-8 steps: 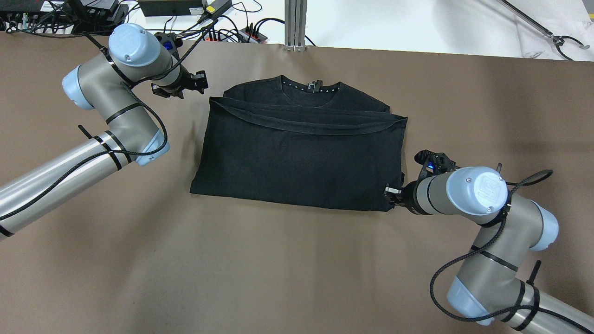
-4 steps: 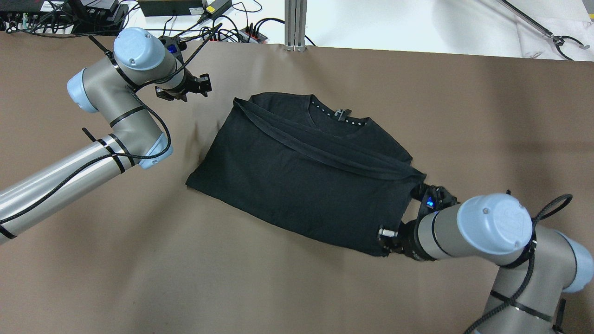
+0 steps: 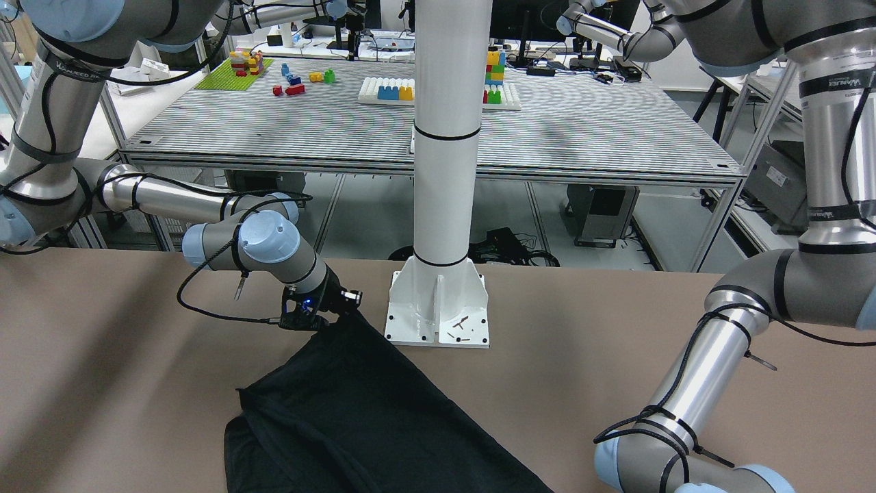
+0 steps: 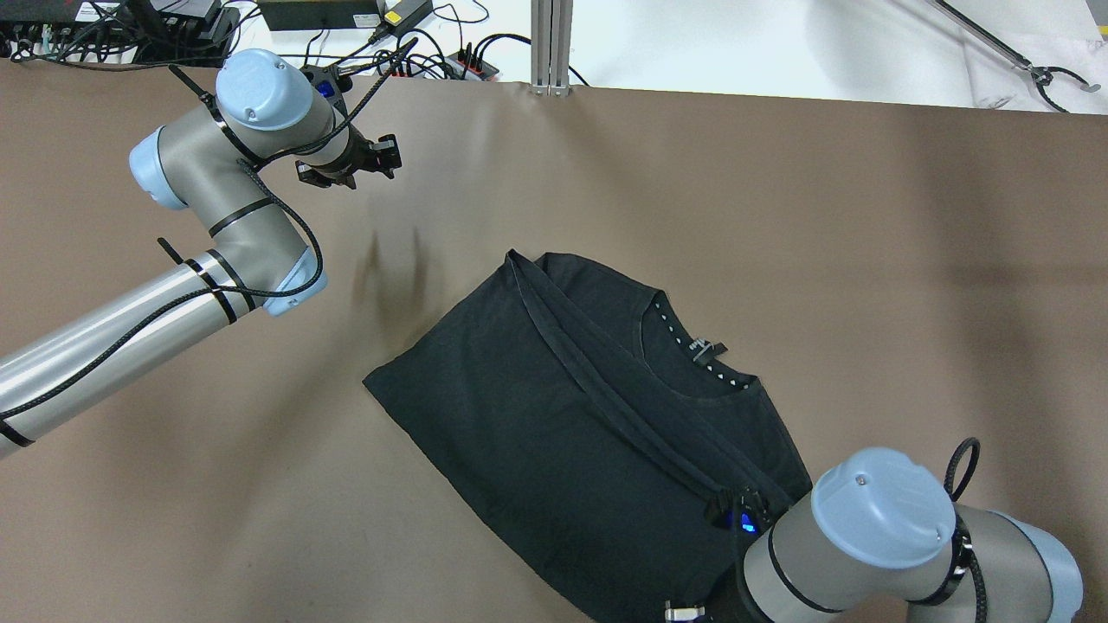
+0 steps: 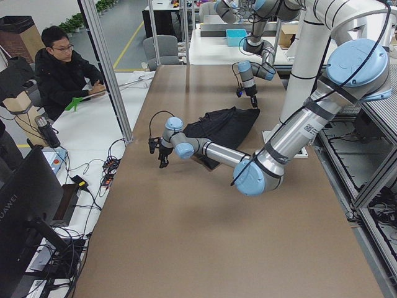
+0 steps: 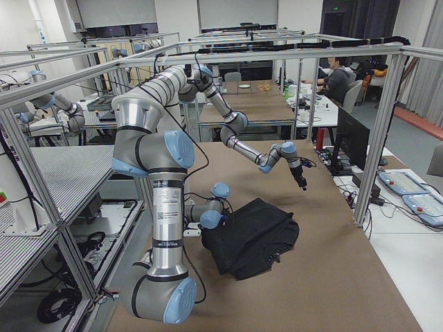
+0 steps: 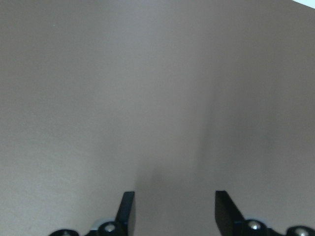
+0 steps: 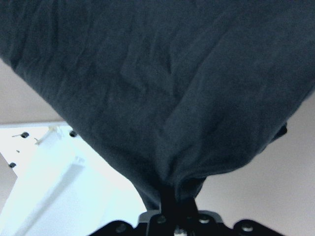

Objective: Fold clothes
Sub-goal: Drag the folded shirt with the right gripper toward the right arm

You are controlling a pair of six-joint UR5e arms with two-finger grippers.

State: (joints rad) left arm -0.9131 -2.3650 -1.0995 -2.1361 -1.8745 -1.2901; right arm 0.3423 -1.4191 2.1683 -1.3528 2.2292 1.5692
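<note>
The clothes are one black T-shirt (image 4: 563,433), folded and lying slanted on the brown table, collar (image 4: 692,355) showing. My right gripper (image 3: 339,315) is shut on a corner of it, next to the white pillar base (image 3: 438,311). In the right wrist view the fabric (image 8: 162,88) bunches into the closed jaws and spreads away from them. My left gripper (image 4: 385,157) is open and empty, far from the shirt at the table's far left. The left wrist view shows its two fingertips (image 7: 127,211) apart over bare table.
The brown table (image 4: 822,199) surrounds the shirt. Cables and power strips (image 4: 433,52) lie beyond the far edge, beside an aluminium post (image 4: 551,48). An operator (image 5: 62,71) sits past the table's far side. The pillar base also shows in the right wrist view (image 8: 49,162).
My right gripper has dragged the shirt toward the robot's side and to the right, turning it from square to slanted. The left gripper has barely moved and stays open.
</note>
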